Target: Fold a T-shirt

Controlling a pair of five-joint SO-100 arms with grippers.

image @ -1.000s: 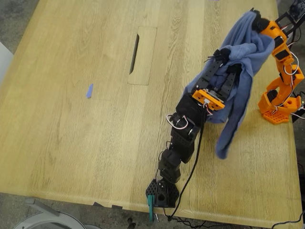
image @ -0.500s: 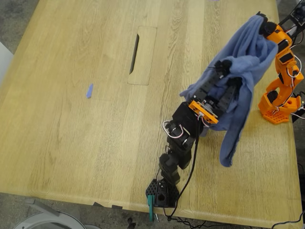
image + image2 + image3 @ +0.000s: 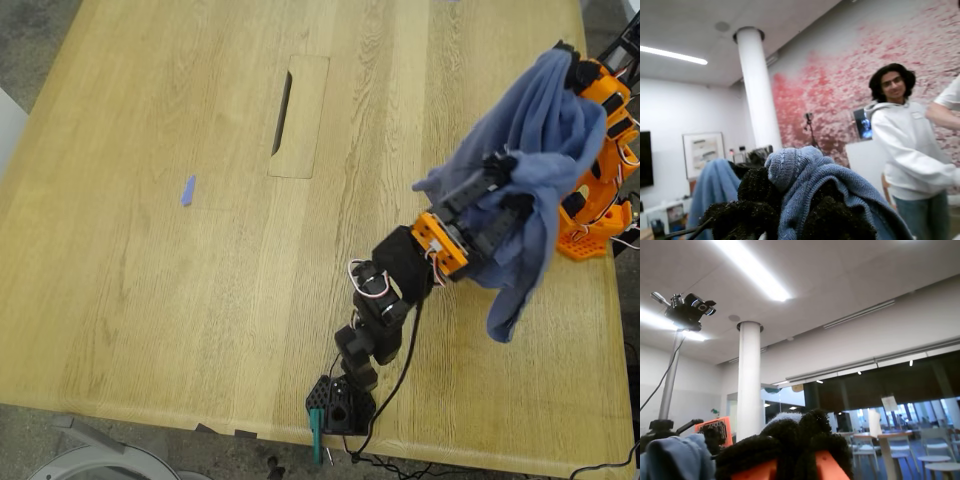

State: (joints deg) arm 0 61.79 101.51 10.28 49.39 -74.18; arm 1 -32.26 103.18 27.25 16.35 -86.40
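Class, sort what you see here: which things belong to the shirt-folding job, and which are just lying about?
Belongs to the job:
- slate-blue cotton T-shirt, held up off the table
- my first tool, shut on its cloth
- my second tool, black padded fingers shut on cloth

Just lying about:
- small blue scrap on the light wooden table
- person in white hoodie

The T-shirt (image 3: 540,130) is soft matt cloth, the counter (image 3: 200,250) smooth pale wood with visible grain, my first hand (image 3: 790,200) fuzzy-padded.
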